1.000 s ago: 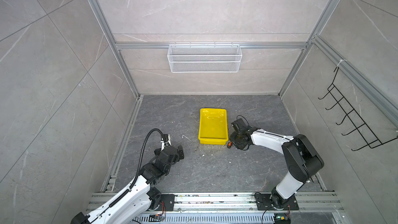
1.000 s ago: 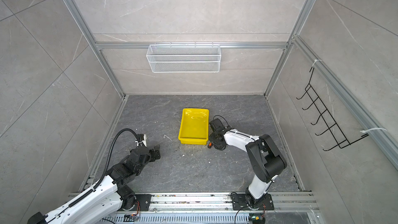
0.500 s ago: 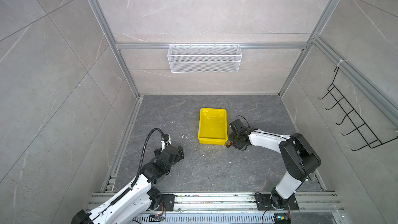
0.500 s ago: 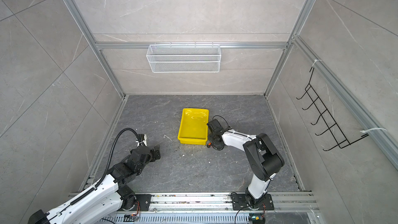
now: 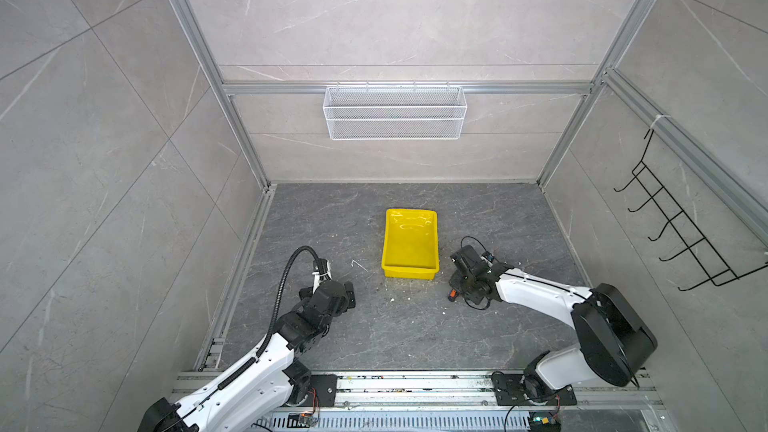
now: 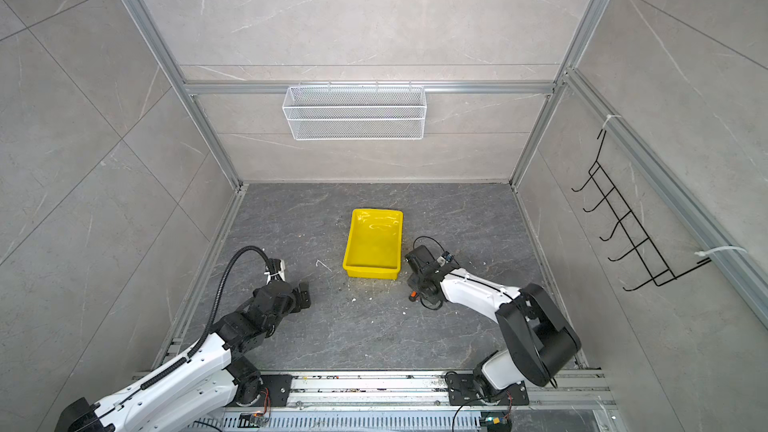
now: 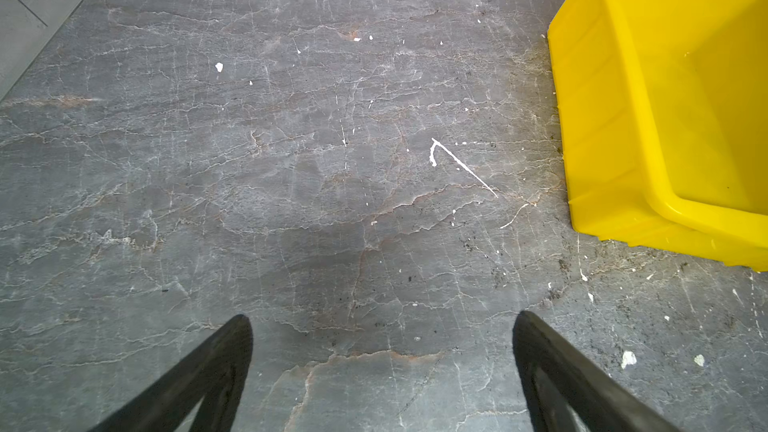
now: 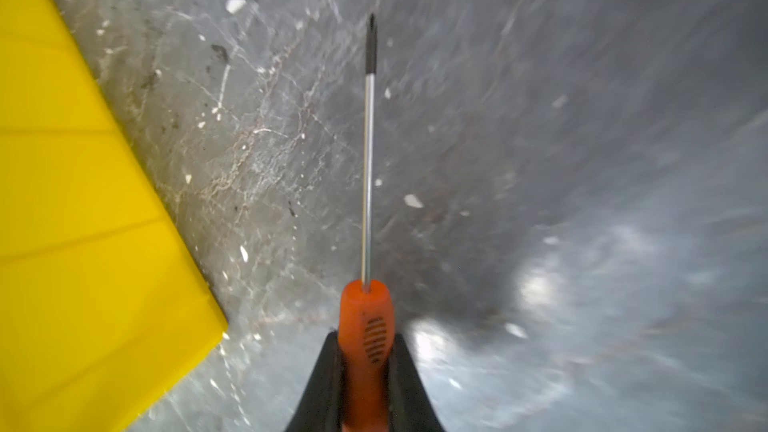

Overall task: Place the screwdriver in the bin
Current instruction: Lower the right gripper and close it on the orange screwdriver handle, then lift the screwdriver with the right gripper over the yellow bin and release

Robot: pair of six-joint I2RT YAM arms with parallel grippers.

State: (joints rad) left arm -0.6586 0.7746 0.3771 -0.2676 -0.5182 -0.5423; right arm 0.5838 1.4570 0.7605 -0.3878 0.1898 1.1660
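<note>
Screwdriver (image 8: pixel 363 309) first: my right claw (image 8: pixel 365 336) is clenched on its orange handle, with one black finger on each side. The thin metal stick pokes straight out past the fingers and ends in a dark tip. That tip hangs over the grey floor (image 5: pixel 395 334). I cannot tell if it touches the floor, because the right wrist view is blurry there. In both top views I see only a small orange bit of the screwdriver (image 5: pixel 452 294) (image 6: pixel 412 295) sticking out under the claw.

Just beside the claw sits the yellow bin (image 5: pixel 409 273), flat on the floor. The screwdriver is outside the bin, near its front right corner, and is not touching it.

On the other side of the bin is my left claw (image 7: pixel 382 320). It is let go and spread wide, and I see only floor between its two black fingers. It is low over the floor and well apart from the screwdriver. A thin white scratch (image 7: pixel 461 166) marks the floor between this claw and the bin.

Farther out, a white wire basket (image 5: pixel 395 112) hangs on the back wall. A black hook rack (image 5: pixel 673 234) hangs on the right wall.
</note>
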